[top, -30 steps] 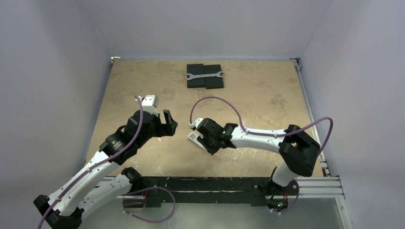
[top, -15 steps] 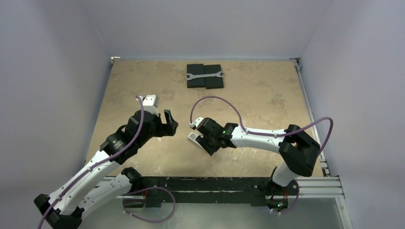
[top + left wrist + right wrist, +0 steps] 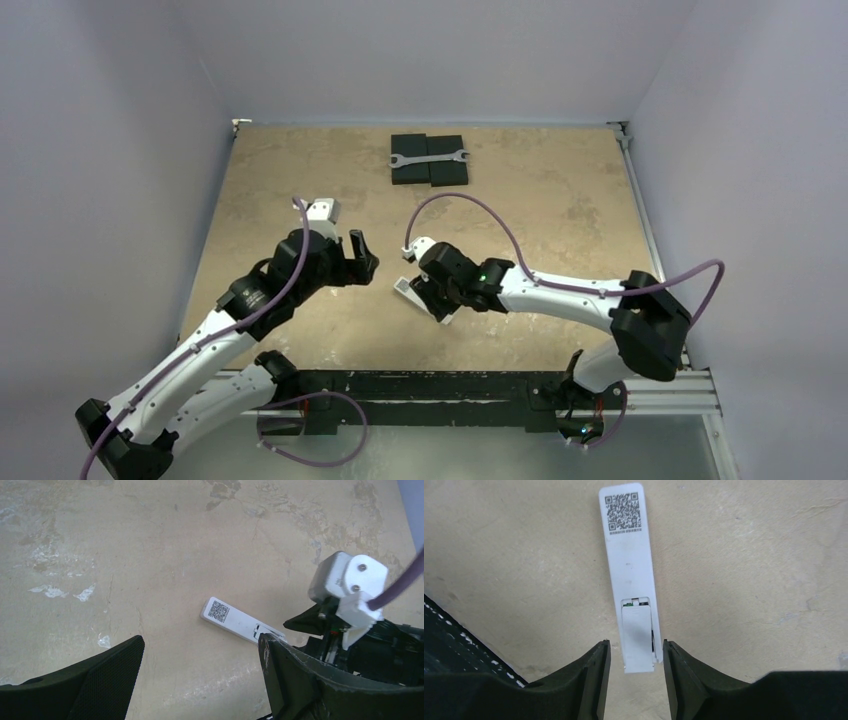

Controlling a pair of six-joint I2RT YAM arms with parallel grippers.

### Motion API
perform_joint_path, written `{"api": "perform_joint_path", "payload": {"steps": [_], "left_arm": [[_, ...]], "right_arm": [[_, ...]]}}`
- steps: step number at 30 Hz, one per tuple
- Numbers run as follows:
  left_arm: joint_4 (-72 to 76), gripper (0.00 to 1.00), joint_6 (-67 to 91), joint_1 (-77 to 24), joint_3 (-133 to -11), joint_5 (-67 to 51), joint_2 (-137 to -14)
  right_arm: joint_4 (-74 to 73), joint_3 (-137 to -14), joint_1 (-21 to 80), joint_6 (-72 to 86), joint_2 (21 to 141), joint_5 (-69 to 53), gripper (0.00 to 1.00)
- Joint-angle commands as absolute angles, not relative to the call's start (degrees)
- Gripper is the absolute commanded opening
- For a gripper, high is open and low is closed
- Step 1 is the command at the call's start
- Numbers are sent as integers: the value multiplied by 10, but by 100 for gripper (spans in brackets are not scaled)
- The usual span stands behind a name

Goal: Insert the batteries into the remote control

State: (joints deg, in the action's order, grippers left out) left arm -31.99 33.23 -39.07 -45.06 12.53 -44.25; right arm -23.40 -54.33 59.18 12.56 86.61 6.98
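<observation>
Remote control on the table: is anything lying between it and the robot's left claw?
Nothing. The left wrist view shows only bare tabletop between the left gripper and the remote control.

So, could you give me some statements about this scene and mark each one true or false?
1. The remote control lies with its QR code facing up. True.
2. The left gripper holds a battery. False: it is open and empty.
3. The wrench rests on the black blocks. True.
4. The right gripper straddles the remote's QR end. False: it straddles the end with the battery cover.
</observation>
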Motion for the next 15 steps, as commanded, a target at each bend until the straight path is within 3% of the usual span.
{"api": "perform_joint_path", "payload": {"steps": [1,15], "left_arm": [[-283,85,330,-390,-435,100,-450],[-220,84,349,-391,-408,43,-512]], "right_arm": [[-196,-522,589,171,811,103,50],[-179,-454,589,294,716,149,55]]}}
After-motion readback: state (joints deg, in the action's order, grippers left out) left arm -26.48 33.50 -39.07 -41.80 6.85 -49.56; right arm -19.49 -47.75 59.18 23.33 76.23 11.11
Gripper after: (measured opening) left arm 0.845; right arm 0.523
